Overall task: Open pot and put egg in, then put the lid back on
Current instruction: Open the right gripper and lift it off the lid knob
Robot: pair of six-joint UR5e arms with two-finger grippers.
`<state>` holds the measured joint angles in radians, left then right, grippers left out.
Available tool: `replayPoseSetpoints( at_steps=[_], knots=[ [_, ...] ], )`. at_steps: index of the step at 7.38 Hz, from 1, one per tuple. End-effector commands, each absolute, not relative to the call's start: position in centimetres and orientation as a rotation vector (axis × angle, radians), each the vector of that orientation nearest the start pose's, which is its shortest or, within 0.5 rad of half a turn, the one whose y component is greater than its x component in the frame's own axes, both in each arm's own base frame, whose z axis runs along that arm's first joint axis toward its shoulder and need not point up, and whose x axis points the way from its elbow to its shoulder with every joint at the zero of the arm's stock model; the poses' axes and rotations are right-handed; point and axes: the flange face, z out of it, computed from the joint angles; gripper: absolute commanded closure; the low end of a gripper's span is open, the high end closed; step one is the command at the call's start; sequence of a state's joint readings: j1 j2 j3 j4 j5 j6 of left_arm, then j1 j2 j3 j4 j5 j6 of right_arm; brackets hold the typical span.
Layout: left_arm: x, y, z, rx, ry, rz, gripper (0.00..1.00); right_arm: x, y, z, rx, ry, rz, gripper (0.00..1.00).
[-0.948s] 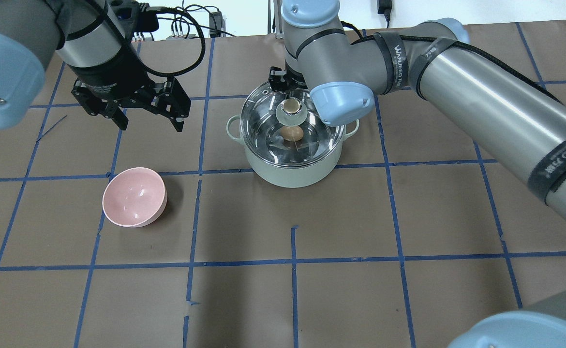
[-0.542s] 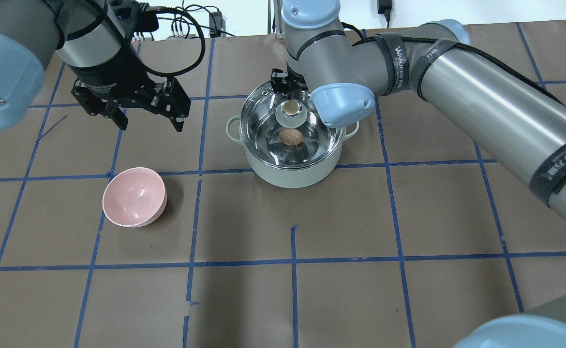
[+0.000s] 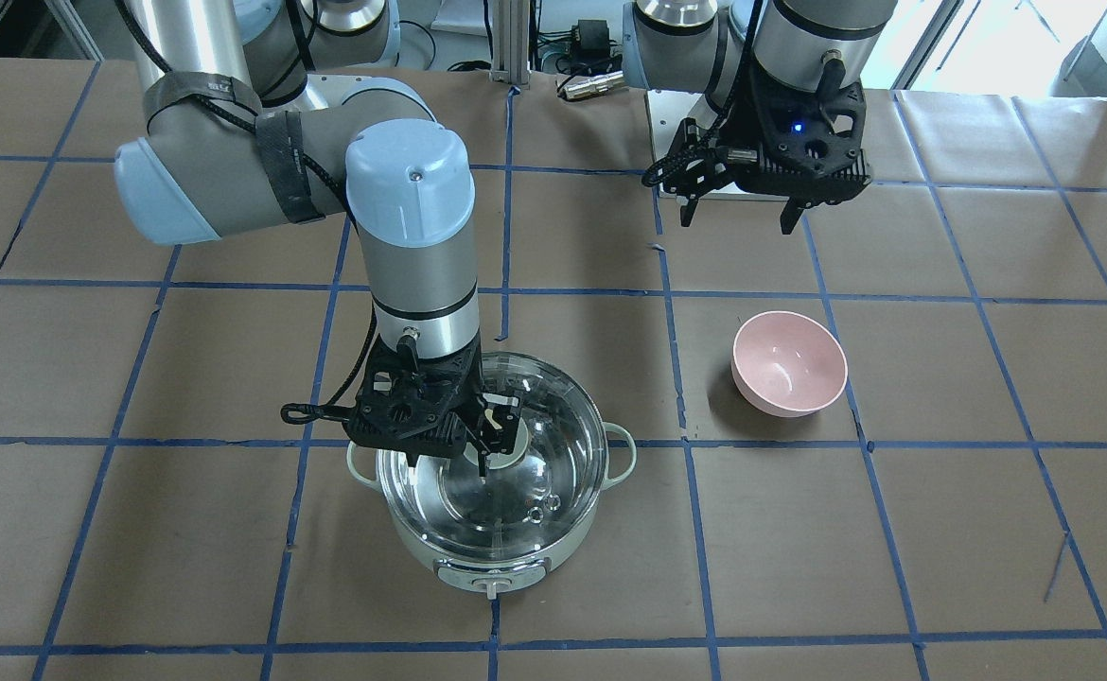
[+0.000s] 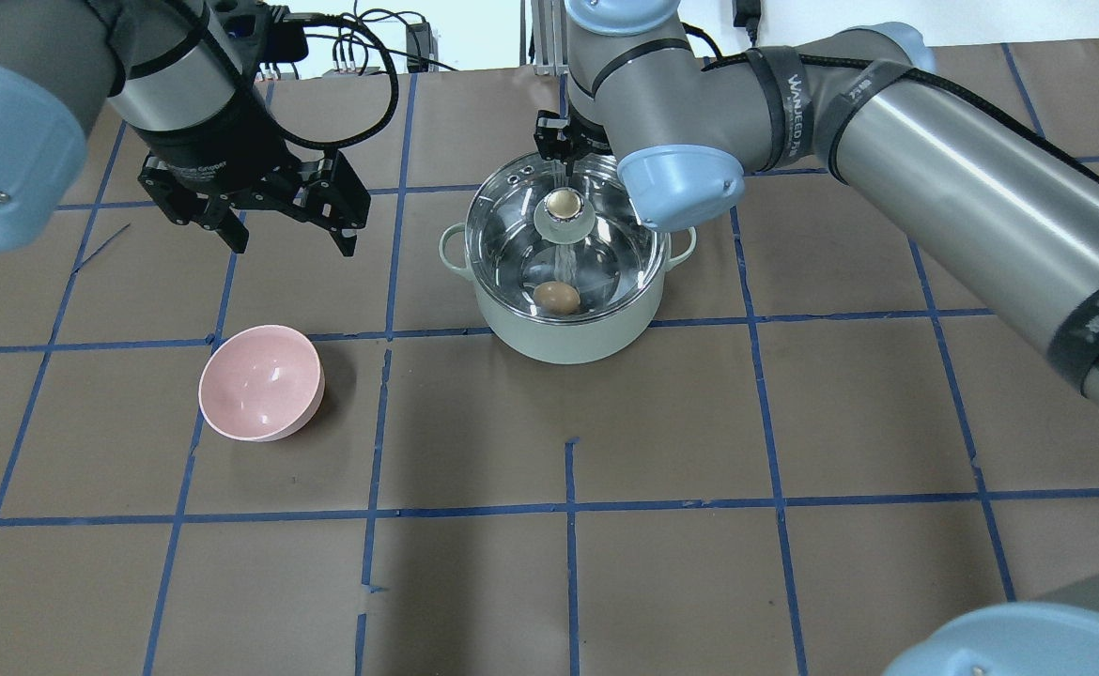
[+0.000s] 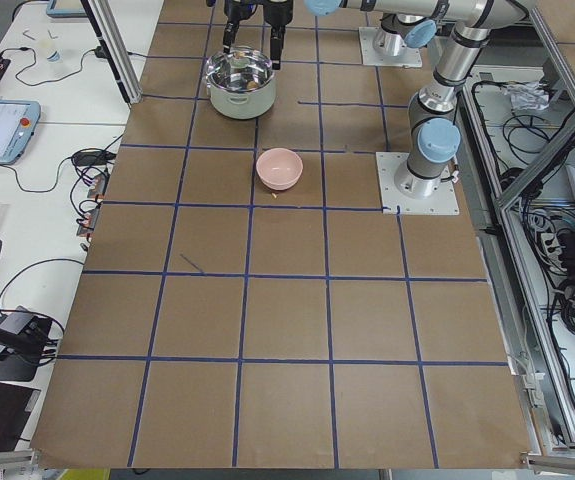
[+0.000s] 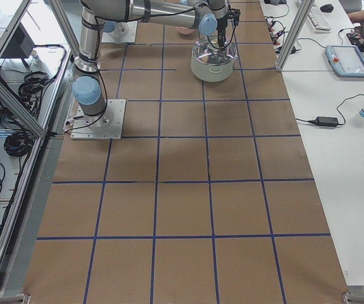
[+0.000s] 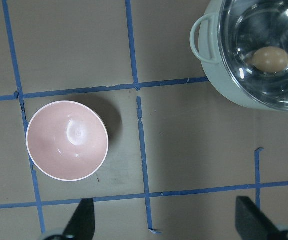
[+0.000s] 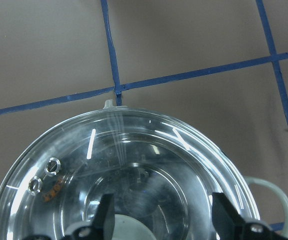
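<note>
The pale-green pot (image 4: 559, 338) stands mid-table, with the glass lid (image 4: 606, 253) lying on its rim and the beige knob (image 4: 564, 204) at the lid's centre. The brown egg (image 4: 557, 298) lies inside and shows through the glass; it also shows in the left wrist view (image 7: 270, 59). My right gripper (image 3: 478, 440) hangs just above the knob. Its fingers (image 8: 103, 215) are apart above the lid, open and holding nothing. My left gripper (image 4: 288, 235) is open and empty, high above the table to the pot's left.
A pink bowl (image 4: 261, 382) sits empty on the table left of the pot, below my left gripper (image 7: 166, 225). The brown table is marked with blue tape lines. Cables lie at the table's far edge.
My right arm has barely moved and is still above the lid, which now rests on the pot. The egg appears nearer the pot's front wall. The left arm has not moved.
</note>
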<state>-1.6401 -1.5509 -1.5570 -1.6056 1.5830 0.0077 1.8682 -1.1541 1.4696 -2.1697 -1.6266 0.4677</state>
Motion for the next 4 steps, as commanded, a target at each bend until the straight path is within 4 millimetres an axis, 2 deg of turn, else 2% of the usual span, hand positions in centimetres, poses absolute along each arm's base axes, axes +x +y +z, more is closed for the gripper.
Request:
replayPoseSetpoints(
  at_steps=[1, 3, 4],
  knots=[
    [-16.6, -47.3, 50.5, 0.120, 3.129, -0.010, 0.00, 31.6, -60.1, 36.1, 0.283, 3.041, -0.432, 0.27],
    [-16.6, -47.0, 50.9, 0.120, 3.129, -0.017, 0.00, 31.5, -60.3, 36.6, 0.278, 3.038, -0.443, 0.27],
    [-16.7, -46.9, 51.0, 0.122, 3.130, -0.020, 0.00, 30.5, -60.2, 38.1, 0.248, 3.037, -0.471, 0.27]
  ],
)
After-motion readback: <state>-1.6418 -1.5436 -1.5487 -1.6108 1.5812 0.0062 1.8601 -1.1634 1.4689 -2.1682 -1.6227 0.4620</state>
